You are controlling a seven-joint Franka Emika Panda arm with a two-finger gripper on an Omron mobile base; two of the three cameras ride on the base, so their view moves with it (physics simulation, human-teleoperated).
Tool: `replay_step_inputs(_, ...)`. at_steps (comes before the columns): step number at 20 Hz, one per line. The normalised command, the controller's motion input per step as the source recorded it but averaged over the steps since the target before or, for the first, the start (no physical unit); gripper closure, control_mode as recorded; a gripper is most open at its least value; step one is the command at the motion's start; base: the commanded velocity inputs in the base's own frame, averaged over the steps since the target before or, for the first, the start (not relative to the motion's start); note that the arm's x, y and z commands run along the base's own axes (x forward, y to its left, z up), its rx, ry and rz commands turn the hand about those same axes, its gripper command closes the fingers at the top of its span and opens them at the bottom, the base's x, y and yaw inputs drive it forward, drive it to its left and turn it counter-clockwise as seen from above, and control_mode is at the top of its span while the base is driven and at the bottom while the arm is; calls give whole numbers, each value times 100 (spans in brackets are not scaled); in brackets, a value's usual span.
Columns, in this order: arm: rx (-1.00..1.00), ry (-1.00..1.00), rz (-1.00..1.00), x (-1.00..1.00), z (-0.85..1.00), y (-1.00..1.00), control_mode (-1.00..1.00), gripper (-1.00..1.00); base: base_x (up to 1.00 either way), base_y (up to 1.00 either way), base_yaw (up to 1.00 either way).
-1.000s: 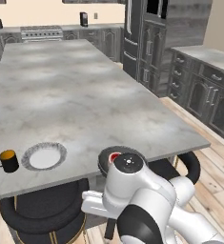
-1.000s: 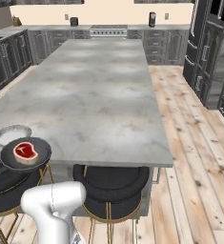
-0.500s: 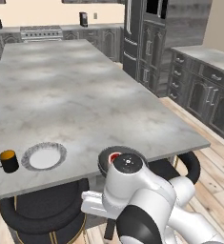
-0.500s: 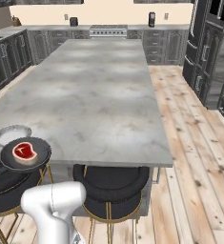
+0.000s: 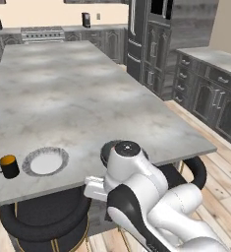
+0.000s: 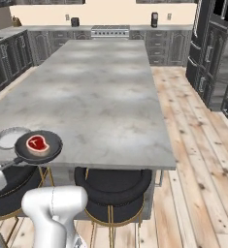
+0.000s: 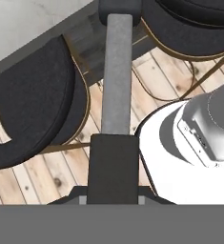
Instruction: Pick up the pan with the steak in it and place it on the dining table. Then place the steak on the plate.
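The black pan point(image 6: 38, 147) is at the near left edge of the marbled dining table point(image 6: 101, 97), with the red steak point(image 6: 36, 143) lying flat inside it. Whether the pan touches the tabletop I cannot tell. Its long handle point(image 7: 117, 71) runs back off the table edge, and my gripper point(image 7: 114, 143) is shut on that handle. Left of the pan, with a gap between, lies the grey-rimmed plate point(image 6: 6, 138), partly hidden by it in the right base view. In the left base view the plate point(image 5: 44, 161) shows whole, and my arm covers all of the pan except a dark rim point(image 5: 103, 151).
A black mug point(image 5: 8, 166) with orange contents stands left of the plate. Black round stools point(image 6: 113, 186) with gold frames are tucked under the table's near edge. Grey cabinets point(image 5: 205, 93) line the right wall, and wooden floor point(image 6: 198, 160) lies beside the table.
The pan, with the steak in it, has shifted a little forward and to the right over the table edge, carried by my arm. Plate and mug have stayed put.
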Motion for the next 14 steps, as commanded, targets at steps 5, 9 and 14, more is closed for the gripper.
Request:
replay_step_inputs(5, 2, 5, 12, 33, -9, -33, -100, 100, 0, 0, 0)
replay_step_inputs(9, 1, 1, 27, -8, -19, -42, -100, 100, 0, 0, 0)
replay_step_inputs(14, 0, 0, 33, -29, -27, -35, -100, 100, 0, 0, 0)
